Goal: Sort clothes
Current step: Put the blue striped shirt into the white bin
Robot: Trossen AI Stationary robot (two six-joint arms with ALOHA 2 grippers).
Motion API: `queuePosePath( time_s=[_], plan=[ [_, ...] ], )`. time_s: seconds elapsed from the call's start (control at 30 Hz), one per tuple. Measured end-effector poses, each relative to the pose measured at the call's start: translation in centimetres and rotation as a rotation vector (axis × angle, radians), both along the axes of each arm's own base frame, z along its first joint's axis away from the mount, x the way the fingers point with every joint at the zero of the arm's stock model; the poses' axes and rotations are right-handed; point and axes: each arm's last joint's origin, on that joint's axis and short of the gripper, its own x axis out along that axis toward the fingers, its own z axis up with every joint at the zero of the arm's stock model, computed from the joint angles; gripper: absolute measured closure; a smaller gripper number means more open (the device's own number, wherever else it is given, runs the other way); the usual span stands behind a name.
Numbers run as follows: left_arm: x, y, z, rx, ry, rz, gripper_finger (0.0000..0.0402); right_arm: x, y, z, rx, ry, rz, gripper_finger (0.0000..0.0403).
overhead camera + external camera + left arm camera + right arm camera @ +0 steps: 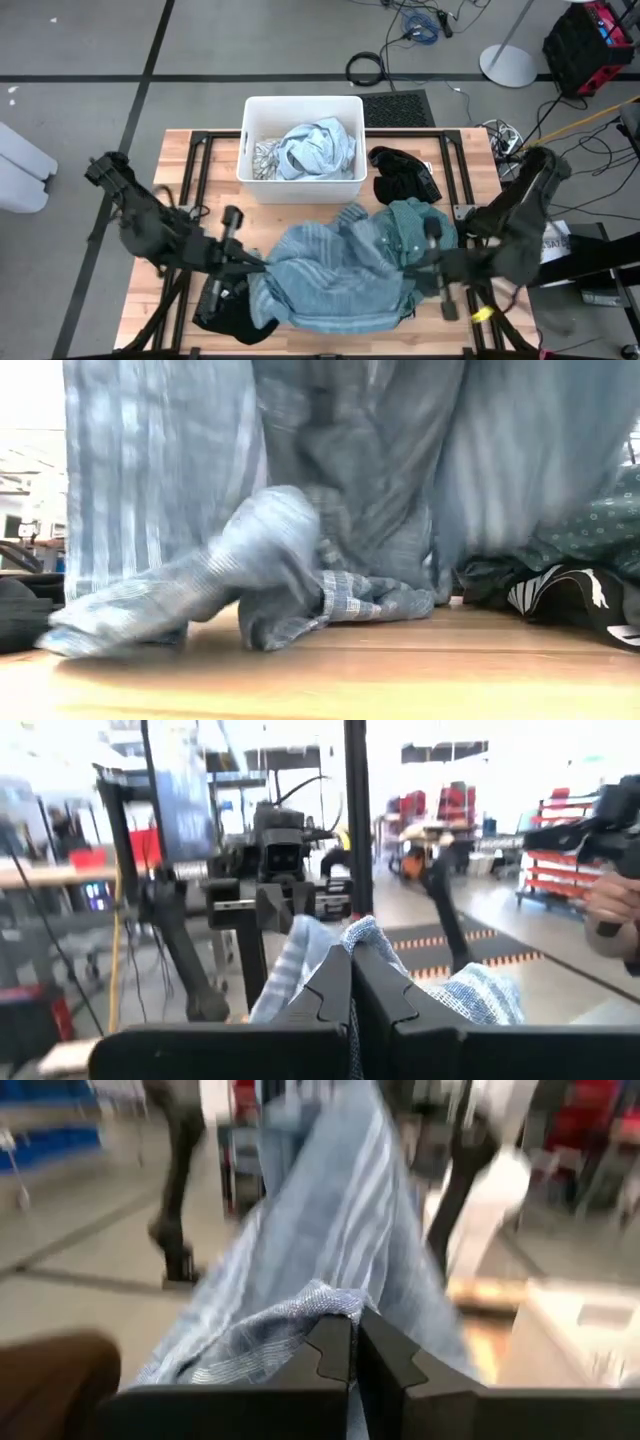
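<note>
A blue striped garment is spread between my two grippers over the table's near middle. In the low view it hangs like a curtain, with its lower folds on the wood. My left gripper is shut on its left side and my right gripper is shut on its right side. A teal green garment lies under its far right part. One black garment lies beside the bin. Another lies at the near left, partly under the striped one. My left gripper pinches a bunched fold of the striped garment's left side between its two shut fingers, coming about level from the table's left. The cloth rises a little past the fingertips. My right gripper pinches a gathered fold of the garment's right side between its two shut fingers, coming about level from the table's right. From there the cloth runs away in long creases toward the other arm. Its lower part rests on the table.
A white bin stands at the table's far middle, holding a light blue garment and a white-grey patterned piece. Bare wood shows at the far left. A black piece with white stripes lies at the low view's right.
</note>
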Motion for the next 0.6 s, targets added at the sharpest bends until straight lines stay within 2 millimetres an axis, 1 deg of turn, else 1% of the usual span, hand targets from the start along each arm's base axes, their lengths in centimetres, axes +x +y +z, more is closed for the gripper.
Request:
queuePosePath(
  time_s=[0.13,0.33,0.5,0.6],
  plan=[
    [-1.0,0.7,1.2,0.033,-0.084,0.014,0.04,-1.4,-1.6,3.0,-0.057,-0.187,0.017,0.0403],
    [-2.3,1.9,3.3,0.118,-0.269,0.085,0.04,-3.2,-3.9,6.6,-0.217,-0.452,-0.029,0.0403],
    [-2.8,3.0,5.0,0.16,-0.442,0.179,0.04,-3.4,-5.5,9.3,-0.373,-0.685,-0.104,0.0403],
    [-2.9,4.3,6.5,0.196,-0.495,0.246,0.04,-2.6,-6.9,11.4,-0.44,-0.737,-0.166,0.0403]
  ],
)
